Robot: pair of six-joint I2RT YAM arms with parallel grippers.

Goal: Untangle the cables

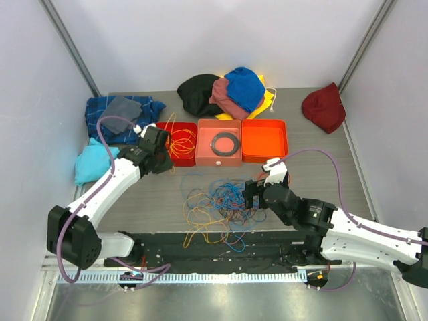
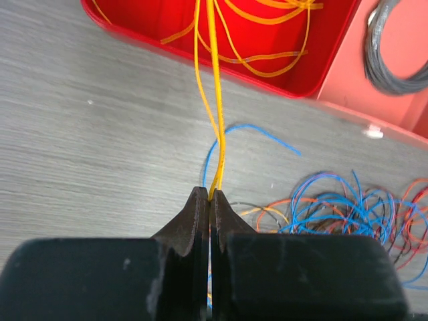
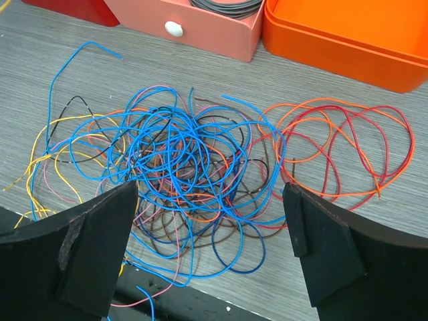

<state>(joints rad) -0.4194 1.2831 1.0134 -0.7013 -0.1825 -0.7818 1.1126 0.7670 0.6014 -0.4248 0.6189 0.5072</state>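
A tangle of thin cables (image 1: pixel 217 200) in blue, orange, red, brown and yellow lies on the table in front of the trays. My left gripper (image 1: pixel 167 162) hangs at the front of the red tray (image 1: pixel 189 162), shut on a yellow cable (image 2: pixel 217 100). From the fingertips (image 2: pixel 210 194) that cable runs taut into the tray, where more yellow loops (image 1: pixel 180 142) lie. My right gripper (image 1: pixel 253 194) stands open at the tangle's right edge. Its wrist view shows the blue knot (image 3: pixel 180 160) between the wide-apart fingers (image 3: pixel 210 200), and orange and red loops (image 3: pixel 334 147) to the right.
A salmon tray (image 1: pixel 231 161) holds a black ring (image 1: pixel 213 142); an orange tray (image 1: pixel 264 140) stands right of it. Clothes lie at the back: a mixed pile (image 1: pixel 227 93), a dark red cloth (image 1: pixel 324 107), blue cloths (image 1: pixel 120 117) at the left. A black strip (image 1: pixel 267 242) edges the table front.
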